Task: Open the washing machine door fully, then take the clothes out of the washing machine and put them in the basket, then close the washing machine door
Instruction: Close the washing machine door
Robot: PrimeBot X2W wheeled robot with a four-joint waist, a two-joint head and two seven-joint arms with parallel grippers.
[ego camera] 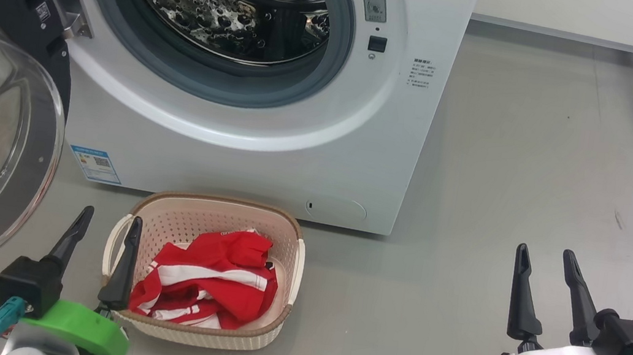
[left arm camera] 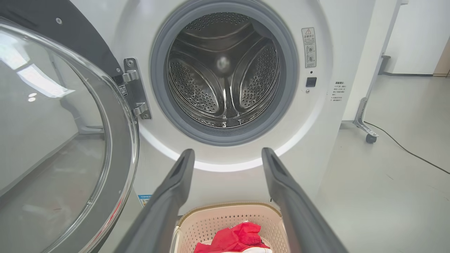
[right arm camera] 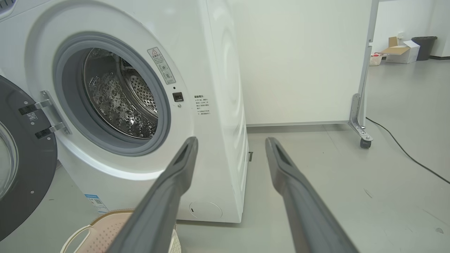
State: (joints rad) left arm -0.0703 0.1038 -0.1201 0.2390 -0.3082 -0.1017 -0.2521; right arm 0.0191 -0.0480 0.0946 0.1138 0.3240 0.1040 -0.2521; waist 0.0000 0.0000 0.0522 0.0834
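Left tool (ego camera: pixel 112 214) spread, empty, near the rim of the basket (ego camera: pixel 214 200) — right tool (ego camera: pixel 546 250) spread, empty, over open floor (ego camera: pixel 475 193)

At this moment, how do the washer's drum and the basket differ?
Contents: the drum shows no fabric, while the basket holds the red-and-white clothes. Material: the drum is shiny steel; the basket is cream plastic with a brown rim. Pose: the drum opens forward through the front of the washing machine; the basket opens upward on the floor. Both have perforated walls.
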